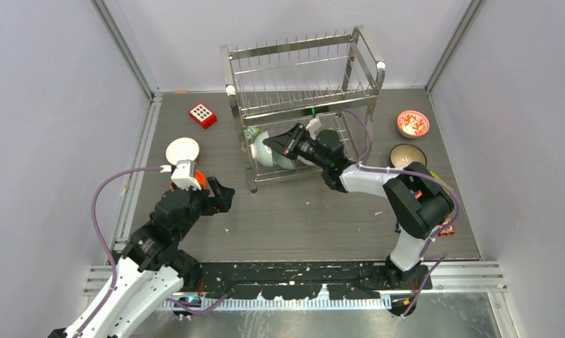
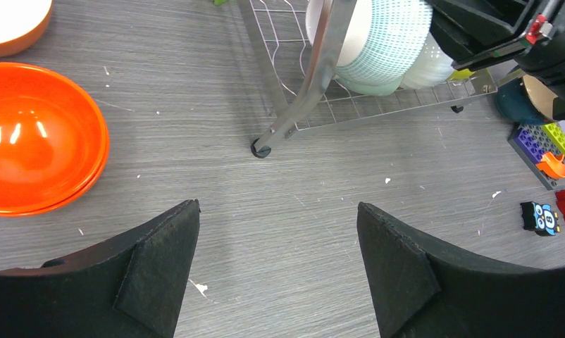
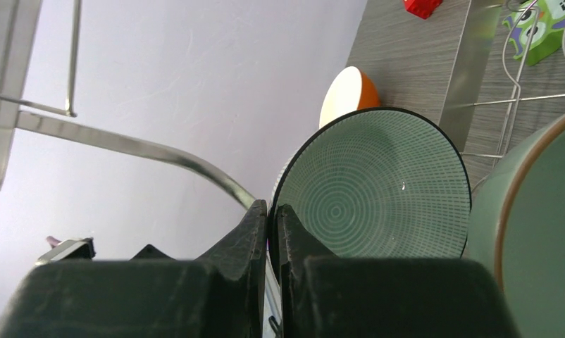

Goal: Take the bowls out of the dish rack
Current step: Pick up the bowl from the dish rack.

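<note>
The dish rack [image 1: 301, 70] stands at the back centre, and bowls rest on edge in its lower tier. My right gripper [image 1: 280, 143] reaches into that tier. In the right wrist view it [image 3: 272, 208] is shut on the dark rim of a pale teal ringed bowl [image 3: 378, 186], beside a green bowl with a brown rim [image 3: 540, 232]. The left wrist view shows the same teal bowl [image 2: 385, 39] behind the rack's front leg [image 2: 301, 105]. My left gripper [image 2: 278, 211] hangs open and empty over bare table, right of an orange bowl [image 2: 33, 137].
A white bowl [image 1: 182, 150] and a red dotted block [image 1: 203, 115] lie left of the rack. To its right are a red-and-white patterned bowl [image 1: 413, 123] and a dark bowl [image 1: 408, 155]. Toy bricks [image 2: 547, 148] sit near the right arm.
</note>
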